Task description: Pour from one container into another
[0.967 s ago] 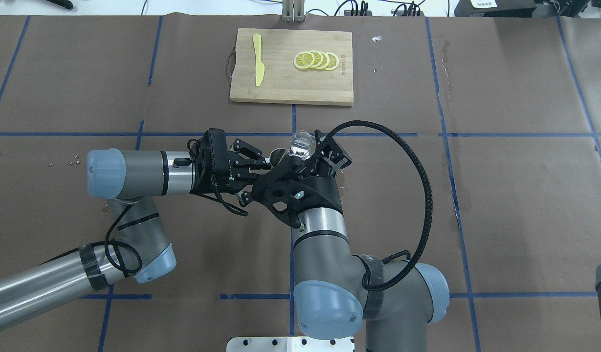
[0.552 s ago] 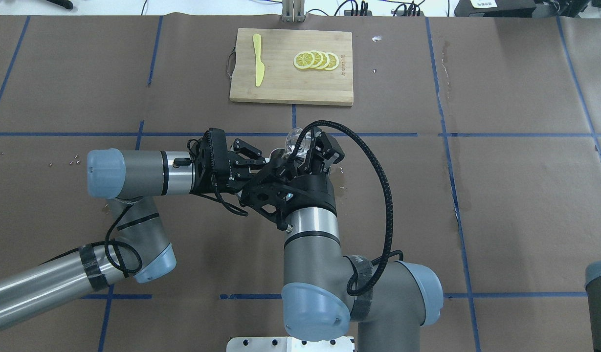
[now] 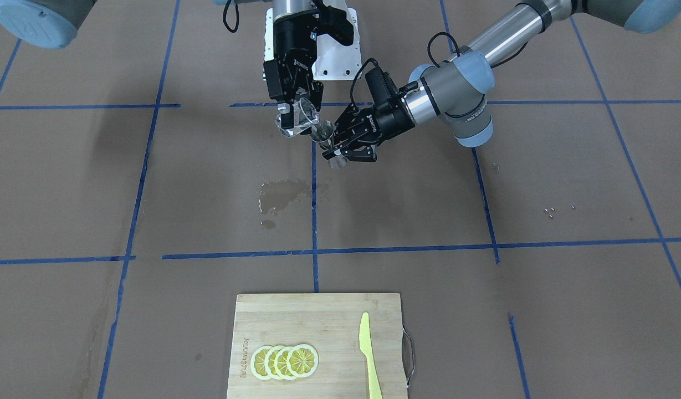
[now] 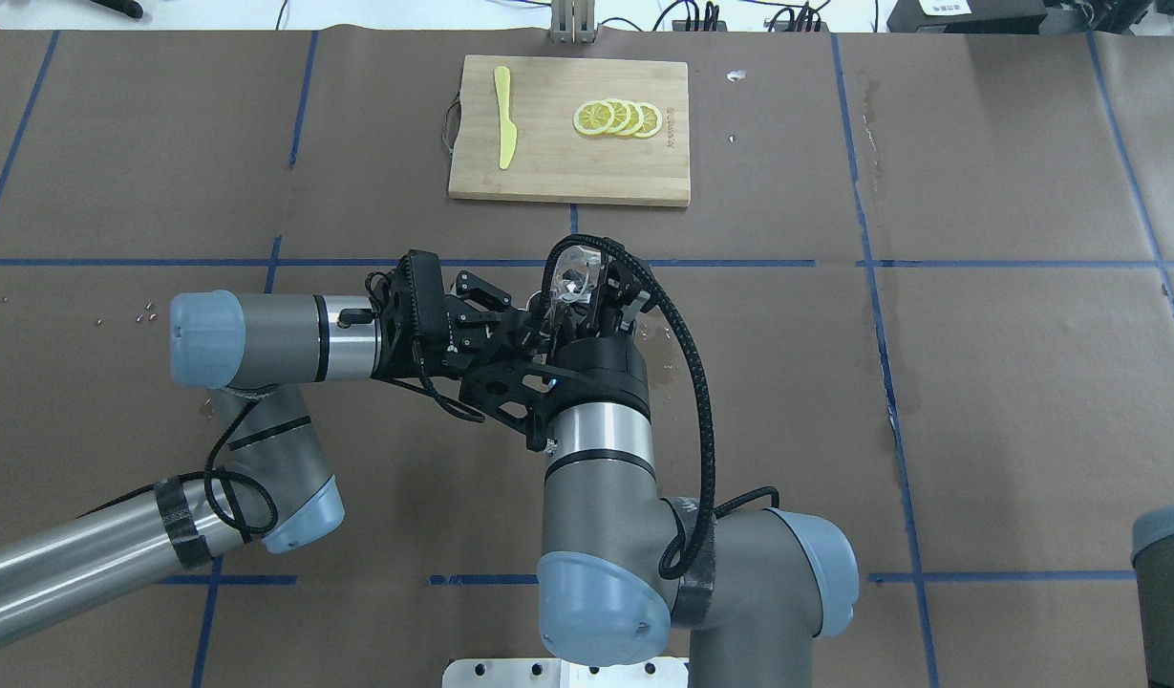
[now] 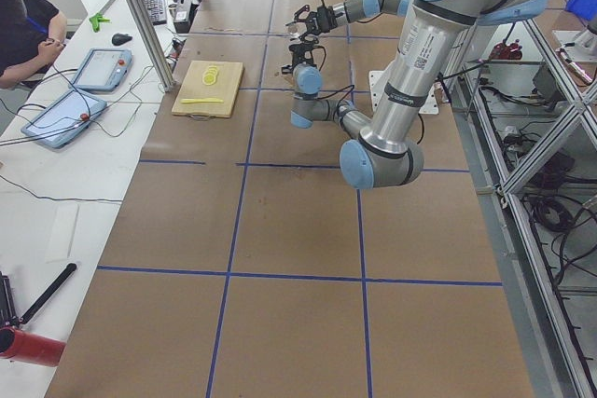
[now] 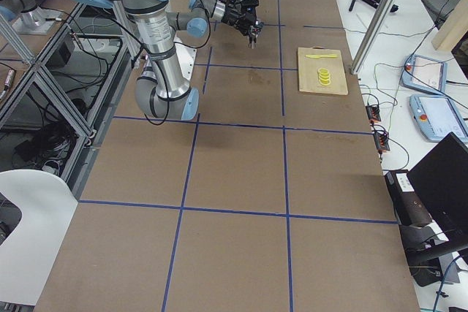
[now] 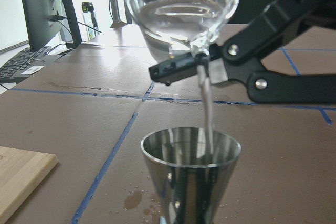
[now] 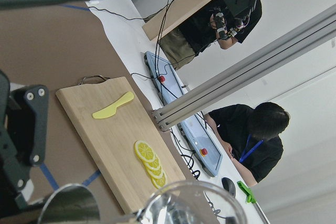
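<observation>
The steel jigger [image 7: 191, 177] is standing upright in the left jaws, which are clenching around its middle and holding it above the tabletop [image 3: 152, 183]. Just above and beside those jaws, the clear cup [image 7: 181, 9] is tipping mouth-down toward the jigger. A thin stream of liquid [image 7: 206, 103] is running from the cup's lip into the jigger's upper cone. The right jaws are grasping the cup by its sides, and they are sitting close against the left jaws, nearly over them in the overhead view.

Against 1.0 s ago, the cup is leaning further over, and the right arm [image 4: 596, 449] is standing more to the robot's left. Its black cable [image 4: 692, 382], which was looping wide to the robot's right, is now looping less wide. The jigger's rim, which was showing beside the cup in the overhead view, is now hiding under the right wrist. The left arm [image 4: 262, 334] and its jaws are sitting where they were.

Ahead of both jaws, a wet patch [image 3: 279, 194] is darkening the tabletop. Well beyond it, a wooden cutting board [image 3: 318, 321] is carrying 4 lemon slices [image 3: 285, 361] and a yellow knife [image 3: 368, 354].
</observation>
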